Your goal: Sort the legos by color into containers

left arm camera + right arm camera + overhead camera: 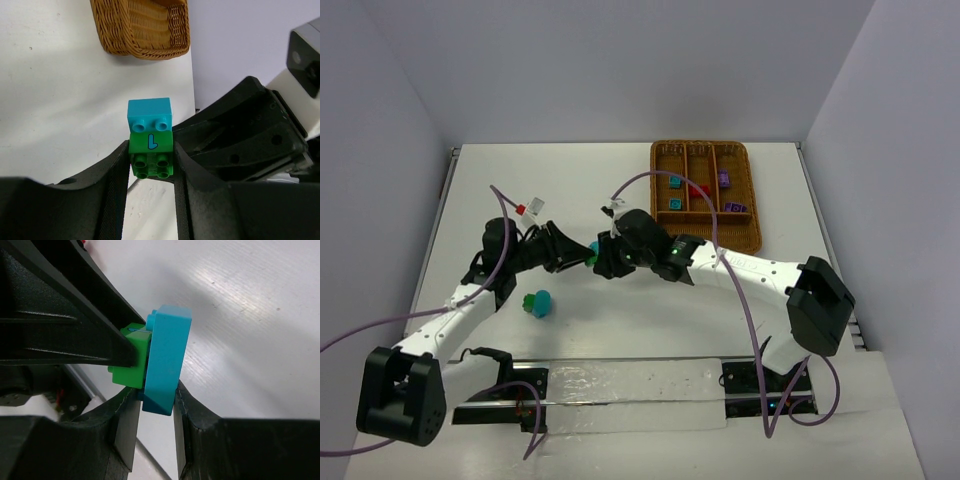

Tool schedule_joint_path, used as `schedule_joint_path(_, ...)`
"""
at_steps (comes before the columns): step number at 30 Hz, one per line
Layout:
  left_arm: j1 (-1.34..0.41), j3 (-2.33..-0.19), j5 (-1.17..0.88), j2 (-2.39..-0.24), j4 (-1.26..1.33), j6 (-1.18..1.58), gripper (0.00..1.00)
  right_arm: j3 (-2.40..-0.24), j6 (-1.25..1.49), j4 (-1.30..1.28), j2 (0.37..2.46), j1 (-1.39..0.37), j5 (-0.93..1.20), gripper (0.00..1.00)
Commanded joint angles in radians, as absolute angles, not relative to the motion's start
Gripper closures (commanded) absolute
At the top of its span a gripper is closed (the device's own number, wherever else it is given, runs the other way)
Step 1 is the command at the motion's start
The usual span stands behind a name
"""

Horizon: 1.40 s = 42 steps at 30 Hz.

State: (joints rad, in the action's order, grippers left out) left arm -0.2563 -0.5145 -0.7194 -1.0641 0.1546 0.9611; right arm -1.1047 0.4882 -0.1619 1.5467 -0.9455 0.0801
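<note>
Above the table's middle, a green lego (151,152) marked with an L is stuck to a teal-blue lego (149,116). My left gripper (150,170) is shut on the green one. My right gripper (155,400) is shut on the teal-blue lego (167,360), with the green lego (132,360) on its left face. From above, the two grippers meet tip to tip: left gripper (576,259), right gripper (601,256). The wicker tray of containers (757,210) stands at the back right.
A second teal-blue and green pair (536,302) lies on the table to the right of the left arm. In the tray lie teal-blue legos (674,182), a red lego (699,190) and purple legos (724,179). Purple cables loop over both arms.
</note>
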Motion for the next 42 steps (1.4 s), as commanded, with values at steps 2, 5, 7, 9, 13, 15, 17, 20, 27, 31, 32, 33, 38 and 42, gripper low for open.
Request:
schedule_joint_path(2, -0.241, -0.506, -0.781, -0.982, 0.151, 0.930, 1.00, -0.995, 0.564, -0.005, 1.470, -0.840, 0.213, 1.00)
schedule_joint_path(5, -0.234, -0.504, -0.782, -0.975, 0.138, 0.922, 1.00, -0.991, 0.557, -0.005, 1.469, -0.829, 0.220, 1.00)
schedule_joint_path(7, -0.226, -0.505, -0.780, -0.973, 0.131, 0.917, 1.00, -0.992, 0.552, -0.009, 1.470, -0.827, 0.214, 1.00)
schedule_joint_path(9, -0.220, -0.507, -0.765, -0.971, 0.123, 0.919, 1.00, -1.005, 0.542, -0.029, 1.468, -0.827, 0.185, 1.00)
schedule_joint_path(13, -0.215, -0.569, -0.641, -0.950, -0.021, 0.887, 1.00, -1.103, 0.544, -0.200, 1.483, -0.797, -0.029, 1.00)
schedule_joint_path(15, -0.215, -0.597, -0.546, -0.933, -0.089, 0.869, 1.00, -1.136, 0.556, -0.243, 1.497, -0.765, -0.129, 1.00)
schedule_joint_path(17, -0.215, -0.635, -0.492, -0.913, -0.151, 0.850, 1.00, -1.181, 0.562, -0.281, 1.532, -0.717, -0.161, 1.00)
schedule_joint_path(20, -0.215, -0.682, -0.454, -0.892, -0.211, 0.828, 1.00, -1.249, 0.561, -0.342, 1.598, -0.655, -0.208, 1.00)
schedule_joint_path(27, -0.219, -0.758, -0.489, -0.906, -0.243, 0.815, 1.00, -1.450, 0.536, -0.420, 1.796, -0.524, -0.237, 1.00)
schedule_joint_path(31, -0.229, -0.775, -0.486, -0.906, -0.255, 0.805, 1.00, -1.562, 0.513, -0.457, 1.918, -0.470, -0.241, 1.00)
schedule_joint_path(32, -0.229, -0.774, -0.485, -0.905, -0.255, 0.804, 1.00, -1.604, 0.508, -0.467, 1.939, -0.464, -0.245, 1.00)
schedule_joint_path(33, -0.230, -0.774, -0.486, -0.902, -0.255, 0.804, 1.00, -1.630, 0.504, -0.477, 1.963, -0.457, -0.253, 1.00)
schedule_joint_path(38, -0.236, -0.765, -0.489, -0.891, -0.258, 0.807, 1.00, -1.725, 0.500, -0.504, 2.056, -0.430, -0.265, 0.96)
schedule_joint_path(42, -0.257, -0.771, -0.483, -0.892, -0.264, 0.810, 1.00, -1.786, 0.496, -0.518, 2.099, -0.423, -0.262, 0.50)
